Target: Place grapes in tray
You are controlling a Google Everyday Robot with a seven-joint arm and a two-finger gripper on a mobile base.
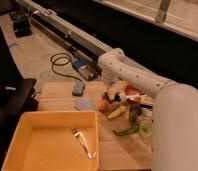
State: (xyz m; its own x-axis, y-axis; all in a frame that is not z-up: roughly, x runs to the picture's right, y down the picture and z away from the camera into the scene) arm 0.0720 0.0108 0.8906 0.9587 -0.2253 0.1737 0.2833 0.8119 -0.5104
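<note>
The yellow tray (22,150) sits at the front left of the wooden table, with a metal fork (82,142) lying in it. The grapes (113,103) show only as a small dark patch among the food, next to an orange-red fruit (103,105) and right of the tray's far corner. My white arm comes in from the right and bends down. My gripper (111,93) hangs directly over the grapes and partly hides them.
Around the grapes are a yellow banana-like item (117,113), a green pepper (124,131), a red bowl (132,92), a dark can (134,113) and a green cup (146,129). A blue sponge (78,88) and a cloth (84,103) lie left. A cable (59,62) lies on the floor beyond.
</note>
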